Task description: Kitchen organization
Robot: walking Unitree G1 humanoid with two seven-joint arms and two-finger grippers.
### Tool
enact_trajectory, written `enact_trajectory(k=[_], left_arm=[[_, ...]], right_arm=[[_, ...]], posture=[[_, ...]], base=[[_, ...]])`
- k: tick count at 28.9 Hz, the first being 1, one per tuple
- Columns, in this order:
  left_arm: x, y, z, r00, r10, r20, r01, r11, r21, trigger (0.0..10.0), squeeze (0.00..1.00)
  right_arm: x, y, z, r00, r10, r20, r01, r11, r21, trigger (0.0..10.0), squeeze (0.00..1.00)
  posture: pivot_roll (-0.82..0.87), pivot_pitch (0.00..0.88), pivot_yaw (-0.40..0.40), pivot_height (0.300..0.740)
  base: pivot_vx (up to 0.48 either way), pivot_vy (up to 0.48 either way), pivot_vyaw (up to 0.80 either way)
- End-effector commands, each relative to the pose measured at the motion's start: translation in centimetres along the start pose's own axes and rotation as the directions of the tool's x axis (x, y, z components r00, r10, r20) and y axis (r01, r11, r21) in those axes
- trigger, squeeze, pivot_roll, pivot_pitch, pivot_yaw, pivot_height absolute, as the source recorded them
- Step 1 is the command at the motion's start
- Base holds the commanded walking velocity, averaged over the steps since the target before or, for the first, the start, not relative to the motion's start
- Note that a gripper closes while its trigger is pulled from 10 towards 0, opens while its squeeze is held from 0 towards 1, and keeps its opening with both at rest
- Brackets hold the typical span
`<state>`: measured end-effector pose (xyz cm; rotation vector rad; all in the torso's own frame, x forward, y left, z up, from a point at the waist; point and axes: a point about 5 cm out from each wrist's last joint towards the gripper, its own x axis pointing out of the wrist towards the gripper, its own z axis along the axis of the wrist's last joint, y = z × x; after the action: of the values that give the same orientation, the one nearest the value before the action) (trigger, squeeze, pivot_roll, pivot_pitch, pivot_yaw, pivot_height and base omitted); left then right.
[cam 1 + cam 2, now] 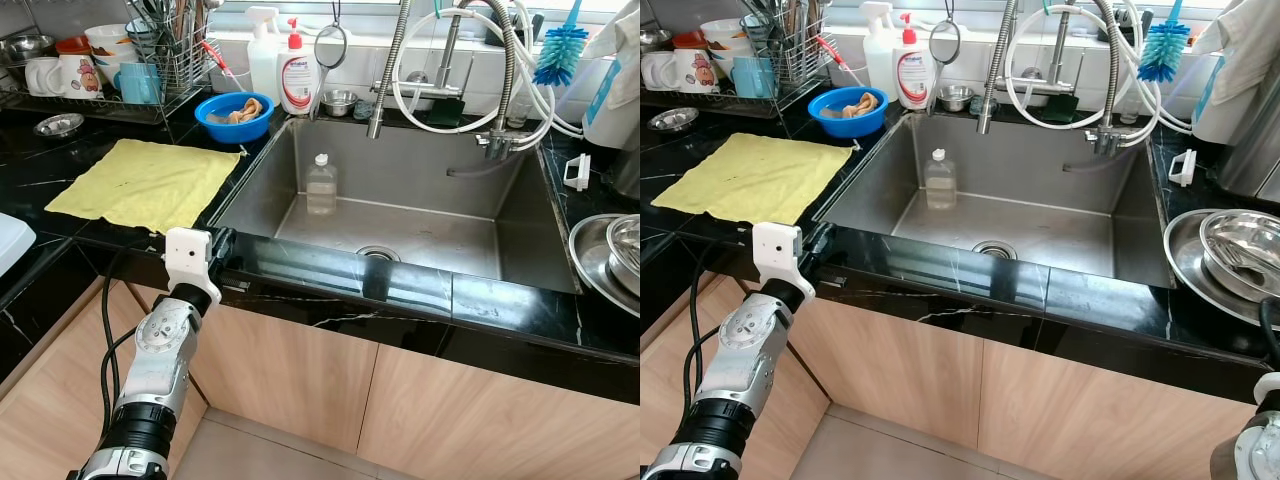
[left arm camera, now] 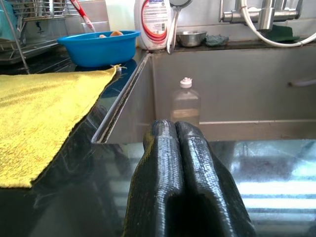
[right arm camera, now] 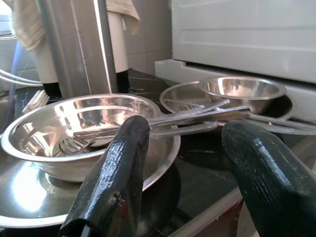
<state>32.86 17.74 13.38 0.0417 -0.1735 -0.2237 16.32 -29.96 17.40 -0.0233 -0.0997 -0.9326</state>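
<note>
With your left gripper [image 2: 175, 131] pressed together at the black counter edge [image 1: 330, 275], spread its fingers and reach over into the steel sink [image 1: 520, 240] for the upright clear plastic bottle [image 1: 321, 186], while your right gripper [image 3: 185, 163] hangs spread by the steel bowl [image 3: 81, 131].

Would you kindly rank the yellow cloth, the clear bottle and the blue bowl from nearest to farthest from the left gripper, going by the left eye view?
From the left gripper:
1. Yellow cloth, on the counter just to its left.
2. Clear bottle, upright in the sink ahead.
3. Blue bowl, at the sink's far left corner.
</note>
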Motion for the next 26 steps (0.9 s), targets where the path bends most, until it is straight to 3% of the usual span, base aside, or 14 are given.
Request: enact_trajectory(k=[1,26], left_arm=[[-0.3,0.5,0.4,1.000,-0.001,0.007,0.001,0.999,0.032,10.0,0.00],[-0.6,0.7,0.3,1.000,-0.005,0.003,0.004,0.999,0.053,10.0,0.00]], right_arm=[[-0.1,-0.2,0.3,1.000,-0.027,-0.007,0.027,0.999,0.043,10.0,0.00],[0.9,0.6,-0.6,0.998,-0.037,-0.057,0.047,0.983,0.178,10.0,0.00]], posture=[[-0.09,0.000,0.043,0.740],[-0.08,0.000,0.042,0.740]], base=[[0.000,0.000,0.00],[0.000,0.000,0.00]])
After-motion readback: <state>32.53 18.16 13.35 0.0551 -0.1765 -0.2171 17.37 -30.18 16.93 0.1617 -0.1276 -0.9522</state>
